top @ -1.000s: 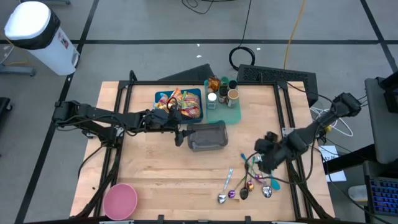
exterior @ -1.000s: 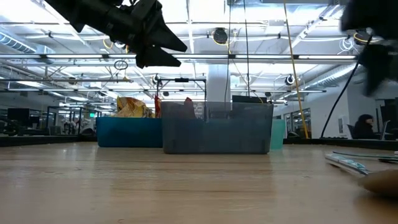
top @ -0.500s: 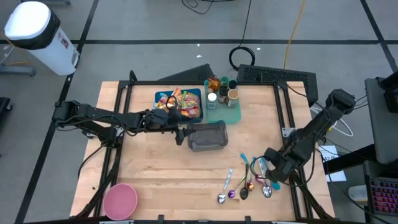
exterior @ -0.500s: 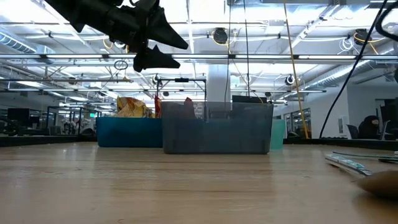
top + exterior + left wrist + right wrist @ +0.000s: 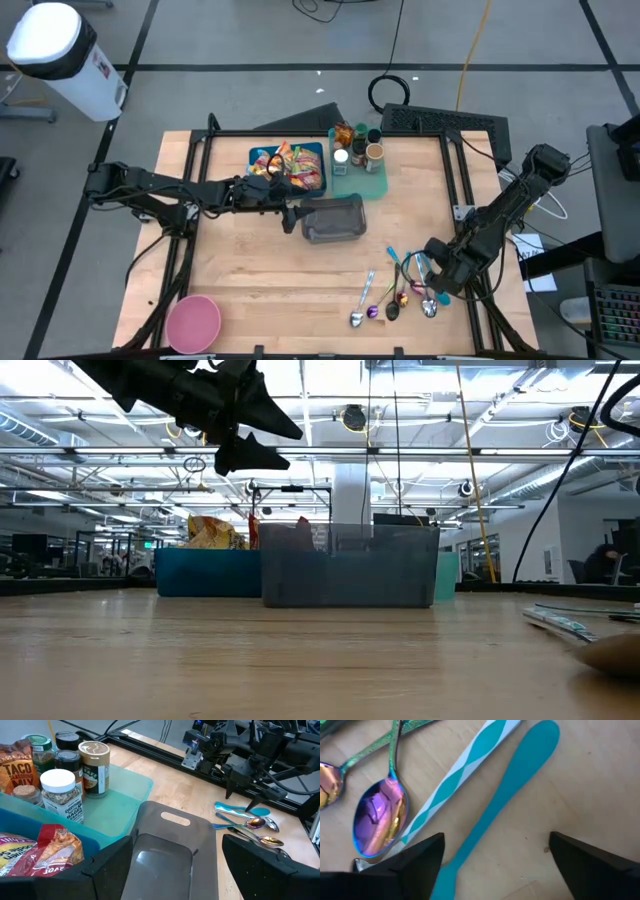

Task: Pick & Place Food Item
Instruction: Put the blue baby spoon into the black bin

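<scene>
A blue bin (image 5: 262,158) at the table's far middle holds several snack bags (image 5: 293,166), which also show in the left wrist view (image 5: 47,847). An empty grey bin (image 5: 333,219) stands just near of it. My left gripper (image 5: 288,210) is open and empty in the air over the grey bin's left end (image 5: 175,845); in the low view it hangs high (image 5: 290,450). My right gripper (image 5: 435,280) is open and empty low over the spoons at the near right, its fingers on either side of a teal utensil (image 5: 510,795).
A teal tray (image 5: 372,187) with spice jars (image 5: 60,790) stands right of the blue bin. Several spoons and utensils (image 5: 395,300) lie at the near right. A pink bowl (image 5: 192,322) sits at the near left corner. The table's middle is bare wood.
My right gripper has gone toward the table's near edge and down, ending over the spoons; it has left the top right of the low view.
</scene>
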You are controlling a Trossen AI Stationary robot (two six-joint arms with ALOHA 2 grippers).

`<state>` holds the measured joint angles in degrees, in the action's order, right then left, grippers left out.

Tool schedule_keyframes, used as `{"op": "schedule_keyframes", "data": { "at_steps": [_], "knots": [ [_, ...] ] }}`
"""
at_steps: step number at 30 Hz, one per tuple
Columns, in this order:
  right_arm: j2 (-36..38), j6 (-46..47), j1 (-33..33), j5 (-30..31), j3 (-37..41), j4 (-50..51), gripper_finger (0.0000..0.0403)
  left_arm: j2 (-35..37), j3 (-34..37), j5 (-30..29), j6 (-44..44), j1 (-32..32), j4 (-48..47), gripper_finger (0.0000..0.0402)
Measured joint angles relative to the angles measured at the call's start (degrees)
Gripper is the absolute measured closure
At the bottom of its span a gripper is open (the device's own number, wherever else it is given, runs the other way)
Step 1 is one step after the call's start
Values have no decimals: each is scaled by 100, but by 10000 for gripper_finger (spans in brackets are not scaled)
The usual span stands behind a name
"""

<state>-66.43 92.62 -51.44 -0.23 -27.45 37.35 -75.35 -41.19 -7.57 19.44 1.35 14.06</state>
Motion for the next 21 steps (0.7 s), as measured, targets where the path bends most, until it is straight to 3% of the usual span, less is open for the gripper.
{"op": "schedule_keyframes", "data": {
  "at_steps": [10,21],
  "knots": [
    [-4,450,0,-38,-165,263,221,0,-1,-2,-20,1,3,91],
    [-9,1079,0,-120,-165,387,305,0,-2,-4,-18,1,2,92]
  ]
}}
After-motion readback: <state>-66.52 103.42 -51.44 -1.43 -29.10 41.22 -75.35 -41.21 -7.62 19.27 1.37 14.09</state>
